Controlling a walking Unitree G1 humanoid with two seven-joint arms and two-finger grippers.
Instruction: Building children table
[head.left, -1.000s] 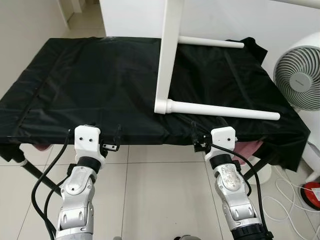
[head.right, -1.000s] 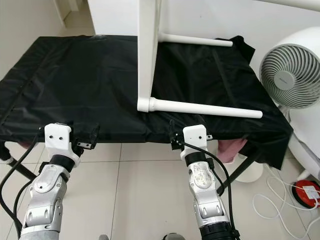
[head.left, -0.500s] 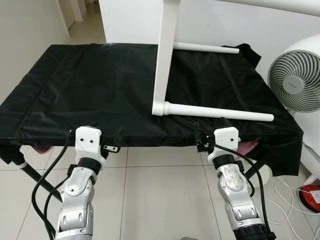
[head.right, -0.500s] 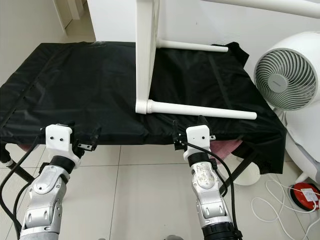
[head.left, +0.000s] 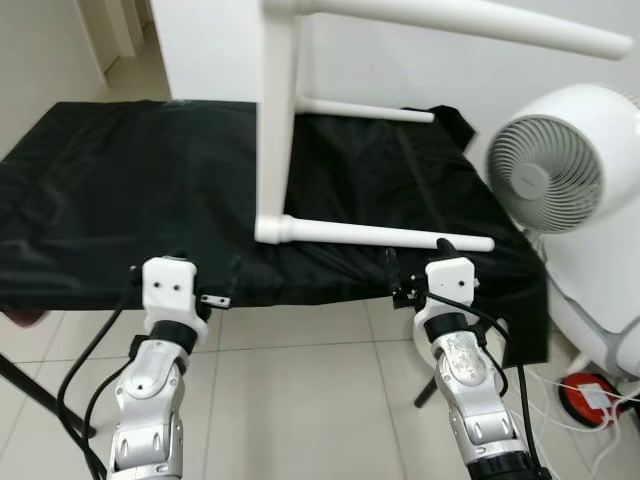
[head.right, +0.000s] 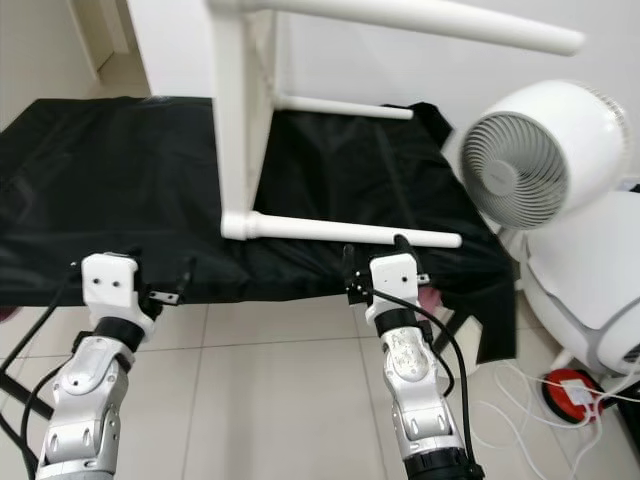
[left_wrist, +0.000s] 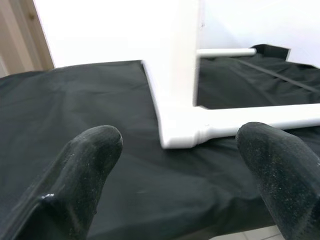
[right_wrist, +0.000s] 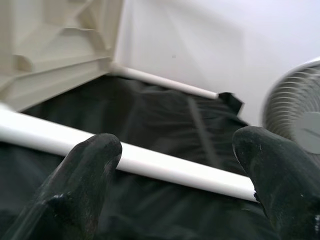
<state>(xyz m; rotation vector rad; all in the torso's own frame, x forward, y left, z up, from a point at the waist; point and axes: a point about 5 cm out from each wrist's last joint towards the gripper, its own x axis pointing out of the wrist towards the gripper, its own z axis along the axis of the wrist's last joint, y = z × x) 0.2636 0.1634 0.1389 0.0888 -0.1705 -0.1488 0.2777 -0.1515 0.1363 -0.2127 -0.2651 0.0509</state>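
From the head views, the small white children's table (head.left: 275, 120) lay tipped on its side on the black cloth-covered work surface (head.left: 120, 190), tabletop standing upright and its round white legs (head.left: 385, 235) pointing out toward the white round fan (head.left: 545, 160) (probably so the legs could be reached). Both grippers hovered just off the near edge, apart from everything.

Left wrist view: the left gripper (left_wrist: 185, 165) was spread wide, empty, facing the table's corner joint (left_wrist: 182, 135).

Right wrist view: the right gripper (right_wrist: 175, 170) also gaped wide, empty, with the lower leg running between its fingertips beyond. Open cloth to the left, fan crowding the right.
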